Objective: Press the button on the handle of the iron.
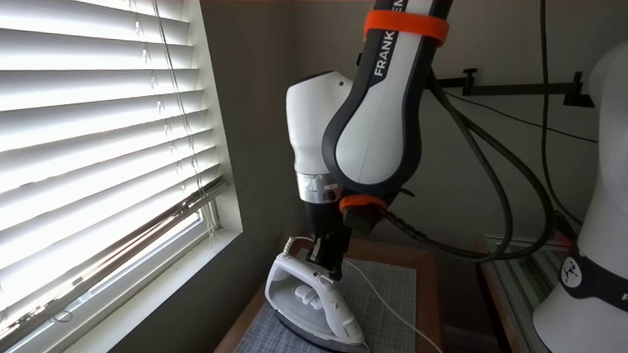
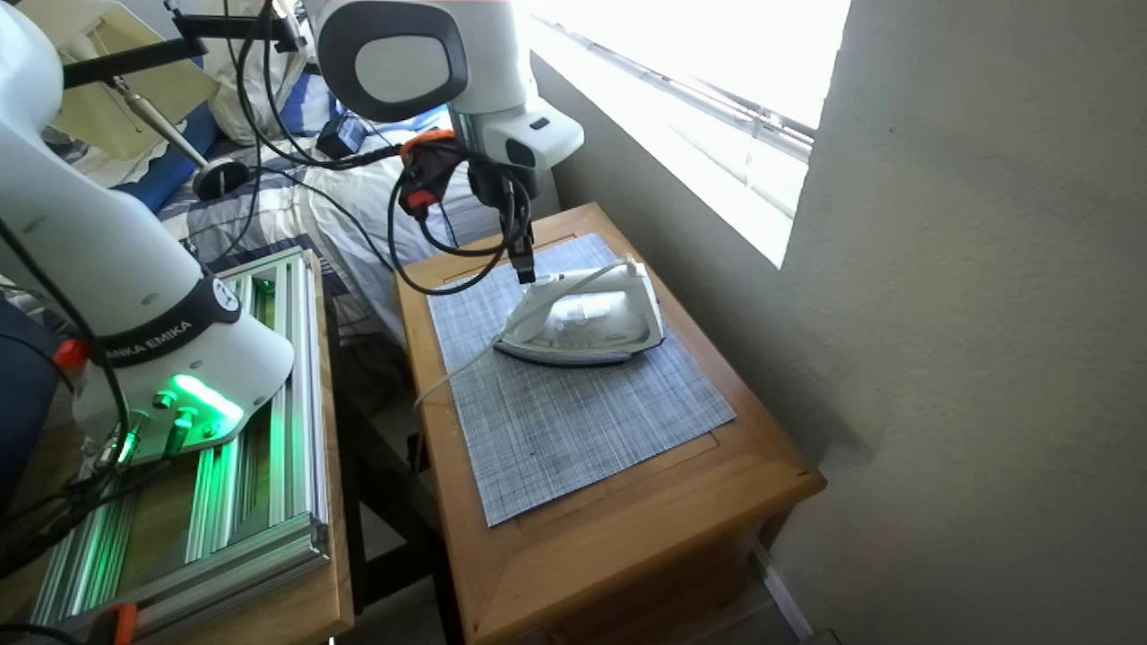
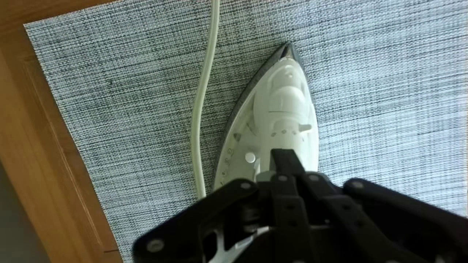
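With the gripper closed and empty, an off-centre press could glance off the curved handle and skid the steam iron across the placemat.

In exterior view, white arm bore orange band upper centre, black cables right; black gripper showed screws.

In an exterior view we're near the iron, blinds left; in an exterior view we look down over the table, facing roughly opposite; both catch arm and iron; wrist view, closest, stares down at iron and mat
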